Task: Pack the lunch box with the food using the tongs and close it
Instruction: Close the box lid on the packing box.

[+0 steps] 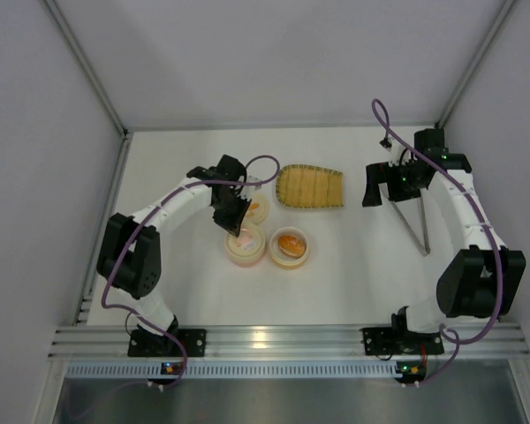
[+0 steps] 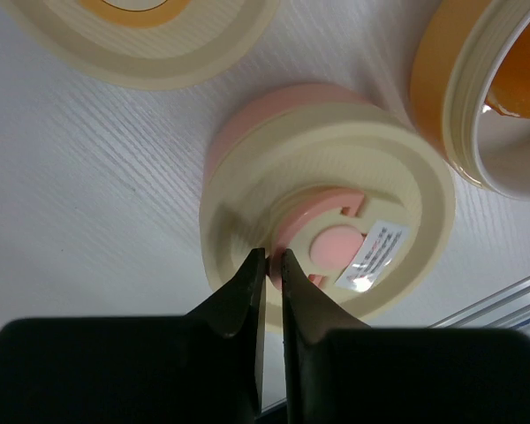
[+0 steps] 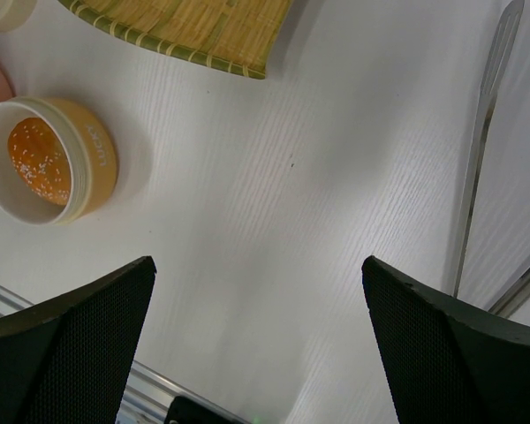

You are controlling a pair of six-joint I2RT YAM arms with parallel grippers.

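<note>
The lunch box stands in round parts. A pink cup capped by a cream lid (image 2: 247, 212) sits under my left gripper (image 2: 272, 258), which is shut on the lid's raised pink handle (image 2: 300, 221). To its right an open orange cup (image 1: 291, 246) holds a rounded orange piece of food (image 3: 37, 161). The silver tongs (image 1: 412, 225) lie in a narrow V on the table at the right. My right gripper (image 3: 261, 265) hangs wide open over bare table, left of the tongs (image 3: 477, 159), with nothing between its fingers.
A second cream lid (image 1: 257, 208) lies just behind the pink cup. The yellow ribbed tray with a green rim (image 1: 311, 187) sits at the centre back. An aluminium rail (image 1: 274, 337) runs along the near table edge.
</note>
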